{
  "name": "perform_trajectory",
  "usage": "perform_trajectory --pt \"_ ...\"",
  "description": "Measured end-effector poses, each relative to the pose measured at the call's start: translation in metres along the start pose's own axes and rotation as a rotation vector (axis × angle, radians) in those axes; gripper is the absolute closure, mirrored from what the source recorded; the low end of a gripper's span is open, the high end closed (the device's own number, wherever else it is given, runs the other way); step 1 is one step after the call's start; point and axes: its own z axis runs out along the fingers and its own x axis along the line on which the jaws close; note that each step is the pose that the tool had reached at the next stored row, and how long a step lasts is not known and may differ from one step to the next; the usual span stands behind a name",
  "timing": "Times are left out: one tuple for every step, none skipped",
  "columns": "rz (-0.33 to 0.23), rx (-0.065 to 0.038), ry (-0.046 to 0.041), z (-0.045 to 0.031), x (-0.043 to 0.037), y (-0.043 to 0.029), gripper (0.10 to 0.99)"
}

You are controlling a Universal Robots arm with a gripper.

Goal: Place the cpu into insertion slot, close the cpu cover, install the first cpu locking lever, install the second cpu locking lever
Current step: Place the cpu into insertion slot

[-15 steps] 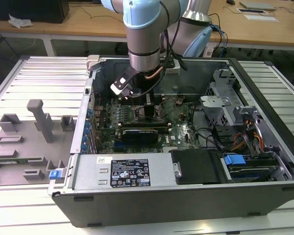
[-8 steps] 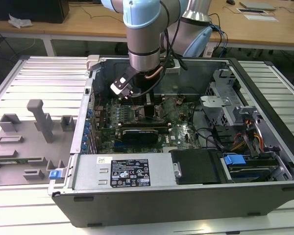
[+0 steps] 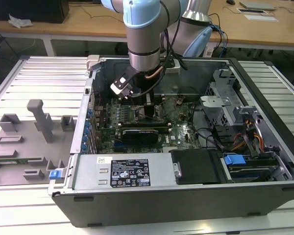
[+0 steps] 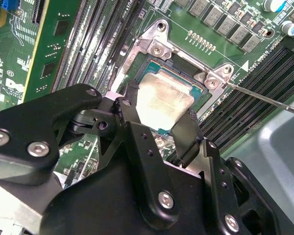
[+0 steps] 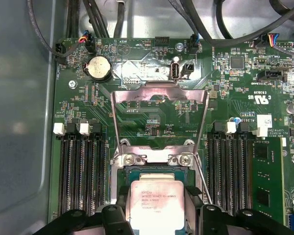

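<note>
Tool (image 4: 160, 105) gripping cpu (image 4: 164, 98), flat, face-up, at insertion slot (image 4: 179, 73)

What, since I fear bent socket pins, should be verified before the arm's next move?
1. The cpu cover is swung open and off the insertion slot: ok.
2. The end effector grips the cpu by two opposite edges: ok.
3. The cpu's edges run parallel with the slot frame in the first wrist view: ok.
4. The cpu lies flat and fully seated in the slot: cannot tell, as the contact underneath is hidden.
5. The locking lever is unlatched and angled away from the slot, not across it: ok.
</note>
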Motion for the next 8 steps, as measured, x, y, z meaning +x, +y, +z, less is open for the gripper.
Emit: perform_trajectory --pt "0.0 0.0 0.0 0.0 0.0 0.0001 0.557" --pt "0.0 0.0 0.0 0.0 0.0 0.0003 0.557" --pt "0.0 0.0 0.0 0.0 0.0 0.0003 0.557" --pt "0.0 0.0 0.0 0.0001 0.0 0.0003 0.557" --pt "0.0 0.0 -0.0001 0.0001 0.0 0.0003 0.557" --pt "0.0 0.0 -0.0001 0.0002 0.0 0.0003 0.557" --pt "0.0 0.0 -0.0001 0.0002 0.0 0.0003 0.557" --pt "0.0 0.0 -0.0001 0.0003 0.0 0.0003 0.557"
